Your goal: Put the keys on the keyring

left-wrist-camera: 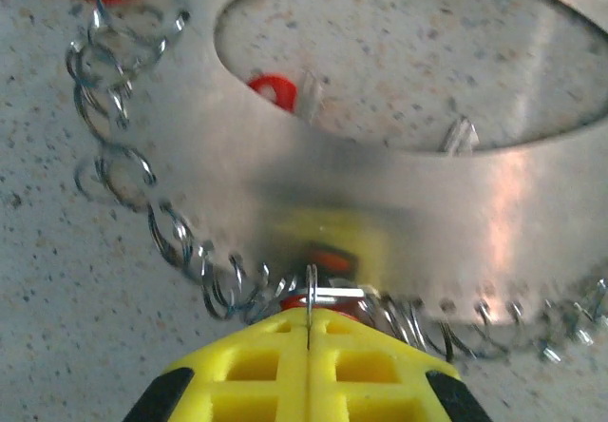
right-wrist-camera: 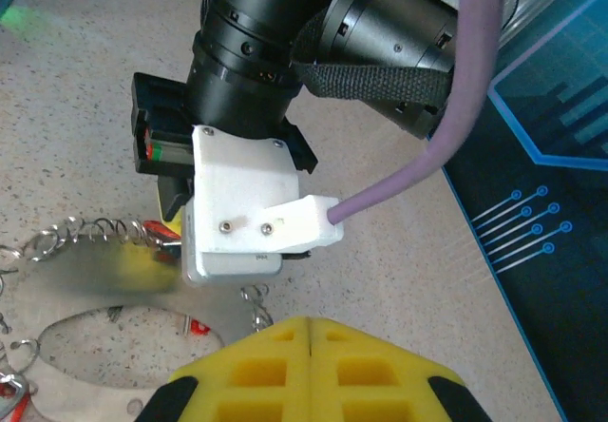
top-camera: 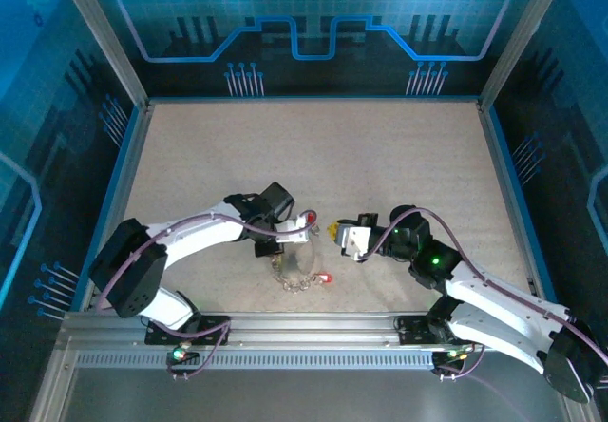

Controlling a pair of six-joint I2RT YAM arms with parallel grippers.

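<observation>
Keyring [left-wrist-camera: 399,203], one rim loop [left-wrist-camera: 313,294] pinched in closed jaws of left gripper [left-wrist-camera: 309,341]; right gripper [right-wrist-camera: 309,336] sits shut, empty. So thin a hold could slip if tugged.

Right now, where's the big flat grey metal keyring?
Top view: the keyring is just left of centre near the front rail, at the left hand's fingertips, a red-headed key on its right rim.

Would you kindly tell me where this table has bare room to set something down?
The far half of the table is bare, from the back wall to mid-table; so is the patch between the right arm and the right rail. It is crowded at the near middle, where the left gripper and right gripper meet over the keyring.
</observation>
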